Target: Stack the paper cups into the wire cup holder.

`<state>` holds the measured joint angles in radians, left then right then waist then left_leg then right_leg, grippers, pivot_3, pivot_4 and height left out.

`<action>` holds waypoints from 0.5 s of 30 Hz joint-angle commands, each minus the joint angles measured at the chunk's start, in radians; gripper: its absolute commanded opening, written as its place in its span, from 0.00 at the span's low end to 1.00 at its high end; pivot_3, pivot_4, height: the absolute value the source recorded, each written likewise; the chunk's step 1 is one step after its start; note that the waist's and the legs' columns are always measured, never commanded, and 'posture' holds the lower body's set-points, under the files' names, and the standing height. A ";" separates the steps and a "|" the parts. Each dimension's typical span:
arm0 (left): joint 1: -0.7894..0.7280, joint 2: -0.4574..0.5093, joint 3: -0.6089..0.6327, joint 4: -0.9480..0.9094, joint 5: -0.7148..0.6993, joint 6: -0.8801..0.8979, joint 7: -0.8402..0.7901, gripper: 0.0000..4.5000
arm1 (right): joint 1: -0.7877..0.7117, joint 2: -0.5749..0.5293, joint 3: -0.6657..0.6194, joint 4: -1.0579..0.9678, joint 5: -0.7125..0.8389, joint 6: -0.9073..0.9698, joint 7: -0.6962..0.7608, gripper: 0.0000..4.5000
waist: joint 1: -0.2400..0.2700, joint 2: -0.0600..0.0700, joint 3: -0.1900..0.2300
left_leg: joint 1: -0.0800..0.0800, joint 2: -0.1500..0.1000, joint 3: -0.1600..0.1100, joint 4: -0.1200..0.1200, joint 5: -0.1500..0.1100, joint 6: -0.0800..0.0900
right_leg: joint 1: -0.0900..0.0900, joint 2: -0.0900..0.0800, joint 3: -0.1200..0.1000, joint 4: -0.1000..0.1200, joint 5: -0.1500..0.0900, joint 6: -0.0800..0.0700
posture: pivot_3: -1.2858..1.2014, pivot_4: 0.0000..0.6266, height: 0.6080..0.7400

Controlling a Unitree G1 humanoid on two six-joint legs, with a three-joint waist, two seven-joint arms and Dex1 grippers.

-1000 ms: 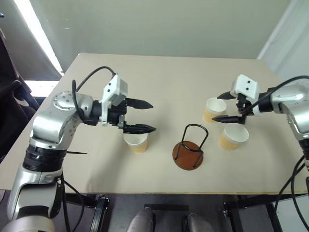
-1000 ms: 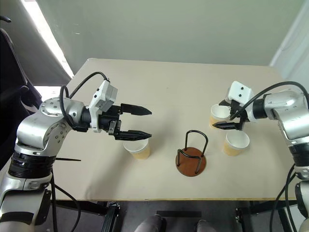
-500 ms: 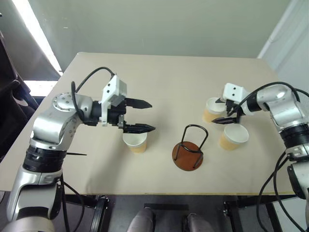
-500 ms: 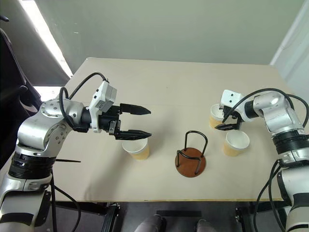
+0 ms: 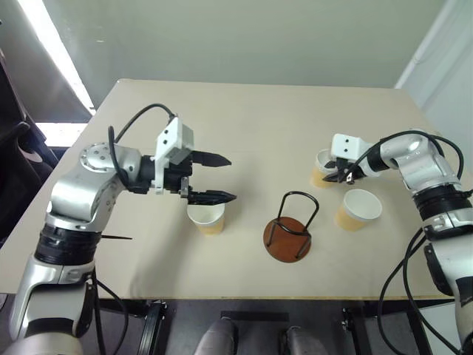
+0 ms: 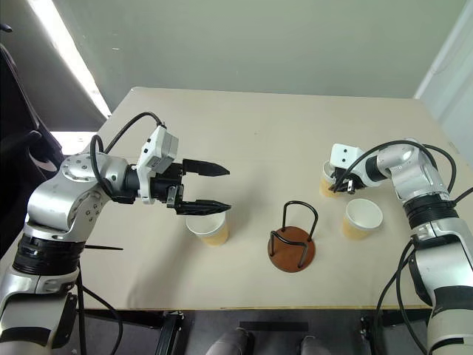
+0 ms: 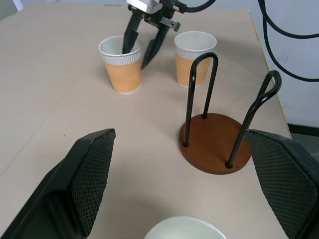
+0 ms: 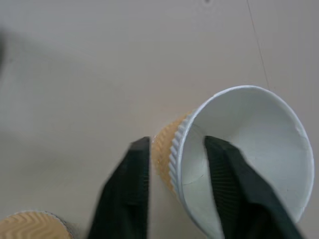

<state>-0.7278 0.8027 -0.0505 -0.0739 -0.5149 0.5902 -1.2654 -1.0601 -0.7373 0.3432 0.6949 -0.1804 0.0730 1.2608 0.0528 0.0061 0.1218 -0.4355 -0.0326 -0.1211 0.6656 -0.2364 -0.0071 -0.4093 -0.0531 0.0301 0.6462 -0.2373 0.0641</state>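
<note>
Right gripper (image 8: 172, 164) pinches far-right cup (image 5: 323, 167) wall — one finger inside; cup upright, mouth up. Wire holder (image 5: 290, 228) upright. Left gripper (image 5: 219, 177) spread wide, empty.

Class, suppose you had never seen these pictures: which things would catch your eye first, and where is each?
First, the right gripper, one finger inside and one outside the wall of the far tan-orange paper cup on the robot's right. Next, the black wire cup holder on its round reddish-brown base standing empty mid-table, and the left gripper open above another cup.
</note>
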 commanded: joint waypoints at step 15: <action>0.037 0.037 0.012 -0.014 0.008 -0.061 -0.070 1.00 | 0.112 -0.217 -0.220 -0.857 0.311 0.430 0.210 0.01 | -0.001 0.000 0.000 | 0.000 0.000 0.000 -0.001 0.000 -0.001 | 0.000 0.000 -0.001 -0.001 -0.001 -0.001 | 0.52 0.24 1.00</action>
<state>-0.6847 0.8269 -0.0533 -0.0743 -0.5112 0.5459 -1.3265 -0.9426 -0.9271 0.1779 -0.0358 0.0707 0.4441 1.4528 0.0515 0.0062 0.1219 -0.4358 -0.0323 -0.1213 0.6643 -0.2367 -0.0079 -0.4091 -0.0529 0.0295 0.6448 -0.2381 0.0629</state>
